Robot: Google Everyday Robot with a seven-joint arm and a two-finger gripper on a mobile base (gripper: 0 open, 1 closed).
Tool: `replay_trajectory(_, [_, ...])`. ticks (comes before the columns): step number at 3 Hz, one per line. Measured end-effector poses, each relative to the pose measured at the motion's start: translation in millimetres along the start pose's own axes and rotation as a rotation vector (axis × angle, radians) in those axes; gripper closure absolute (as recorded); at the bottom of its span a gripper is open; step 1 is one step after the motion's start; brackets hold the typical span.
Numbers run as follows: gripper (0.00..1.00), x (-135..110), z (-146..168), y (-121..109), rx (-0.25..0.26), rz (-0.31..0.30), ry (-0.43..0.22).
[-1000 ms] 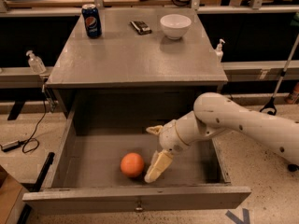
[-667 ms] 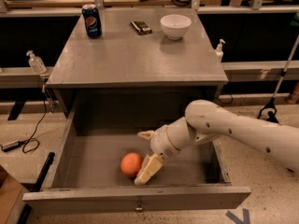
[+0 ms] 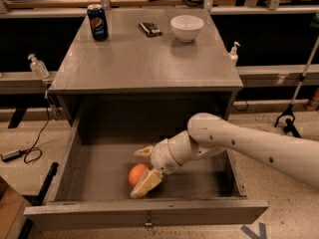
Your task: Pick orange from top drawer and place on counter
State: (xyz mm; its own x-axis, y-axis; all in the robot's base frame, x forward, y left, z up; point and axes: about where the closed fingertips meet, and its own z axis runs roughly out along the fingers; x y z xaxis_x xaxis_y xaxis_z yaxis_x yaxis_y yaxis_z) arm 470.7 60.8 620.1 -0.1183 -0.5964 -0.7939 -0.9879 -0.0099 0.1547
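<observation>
Since the earlier frame the gripper (image 3: 139, 175) has slid left across the open top drawer (image 3: 144, 214) and is now straddling the orange (image 3: 136, 174), which it was only beside before; the orange itself is staying in about the same spot. Its jaws are standing apart, one finger lying on the far side of the fruit and the other reaching along its near right side toward the drawer's front panel. Whether either finger is touching the skin cannot be told. The orange is sitting on the drawer floor, near the front and a little left of centre. The white arm (image 3: 249, 146) is reaching in from the right, over the drawer's right wall.

Above, on the counter (image 3: 144, 63), a blue soda can (image 3: 97, 22) is standing at the far left, a white bowl (image 3: 187, 28) at the far right, and a small dark object (image 3: 149, 29) is lying between them.
</observation>
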Motion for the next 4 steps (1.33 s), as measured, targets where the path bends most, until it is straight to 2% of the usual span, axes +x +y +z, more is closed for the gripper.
replay_trajectory(1, [0.5,3.8,5.7,1.0,-0.009,0.02,-0.007])
replay_trajectory(2, [0.81,0.9,-12.9,-2.4,0.025,0.034,-0.01])
replay_trajectory(3, [1.0,-14.2,-46.6,-6.1,0.07,0.026,-0.002])
replay_trajectory(4, [1.0,-64.0,-122.2,-11.2,0.116,-0.058,-0.001])
